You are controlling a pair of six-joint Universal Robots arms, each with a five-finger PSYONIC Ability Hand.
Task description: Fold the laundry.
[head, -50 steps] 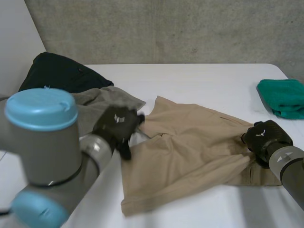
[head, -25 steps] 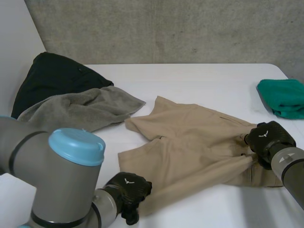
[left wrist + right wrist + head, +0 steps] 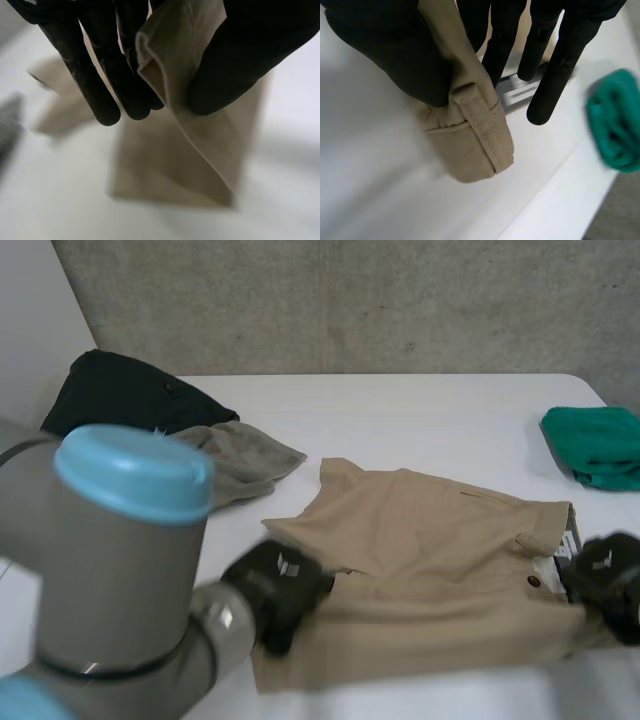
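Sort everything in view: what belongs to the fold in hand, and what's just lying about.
In the job:
shorts
left hand, pinching an edge of them
right hand, pinching the waistband end

Lying about:
grey towel
black garment
green cloth

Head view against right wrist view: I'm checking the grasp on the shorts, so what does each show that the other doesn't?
Head view: the left hand at the near edge of the tan shorts, a grey towel and a black garment. Right wrist view: the right hand pinching the shorts' waistband corner. Both: the shorts, the right hand, the green cloth, the white table.
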